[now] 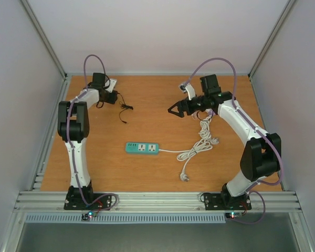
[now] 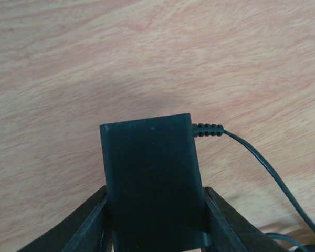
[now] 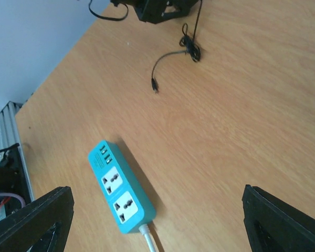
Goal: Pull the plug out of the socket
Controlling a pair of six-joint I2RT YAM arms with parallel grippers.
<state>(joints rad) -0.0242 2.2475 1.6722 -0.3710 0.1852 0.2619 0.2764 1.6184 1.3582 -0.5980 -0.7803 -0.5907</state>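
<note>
My left claw [image 2: 156,191] is closed partway around the black plug [image 2: 147,157]. Its two fingers [image 2: 86,226] are opening at the block's opposite sides, letting go of it. A black cord [image 2: 262,168] leaves the plug's right side through a ribbed collar and trails off across the wooden table [image 2: 68,79]. Seen from above, this claw sits at the far left corner of the table, with the loose end of the cord lying just to its right. The teal power strip [image 1: 142,148] lies flat in the middle of the table, well apart from the plug. Both of its sockets are bare in my right wrist's view, and its row of small ports is at the end away from the cord. Its white cord [image 1: 197,149] runs off to the right in a loose tangle. My right claw [image 1: 174,110] hangs above the table beyond the strip, spread wide and holding nothing, one finger [image 3: 37,218] at each lower corner of its own view.
</note>
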